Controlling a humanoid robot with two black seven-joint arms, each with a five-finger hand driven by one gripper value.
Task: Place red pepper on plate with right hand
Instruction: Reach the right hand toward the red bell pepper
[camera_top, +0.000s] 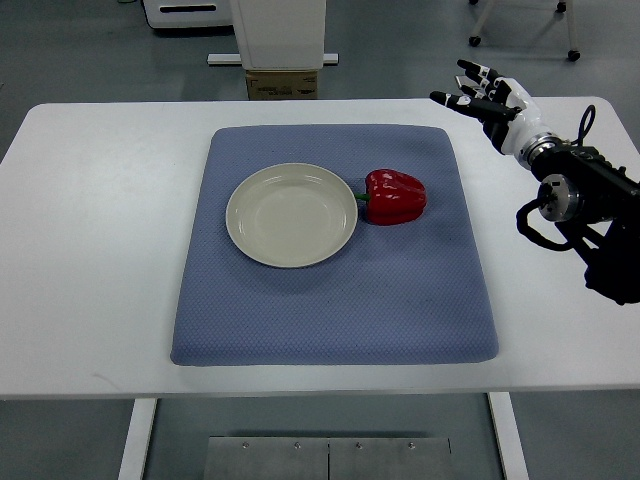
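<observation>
So the red pepper (395, 197) is sitting on the blue mat (330, 300), lying on its side with the green stem pointing at the plate (291, 215). It's just beside the plate's right rim, stem pretty much touching the edge, but the pepper itself is on the mat, not on the plate. The plate is a plain cream round one, a bit toward the mat's far edge and left of its middle, nothing in it.

The mat covers the middle of the white table (90, 250), with bare tabletop left on both sides.

The right hand (485, 98) is up over the table's far right corner, well apart from the pepper, off past the mat's far right corner. Fingers are spread out and loose, pointing left, gripping nothing. Its arm (590, 215) comes in from the right edge with black cabling around the wrist.

Beyond the table's far edge there's a cardboard box (282, 84) under a white stand (280, 30) on the floor.
</observation>
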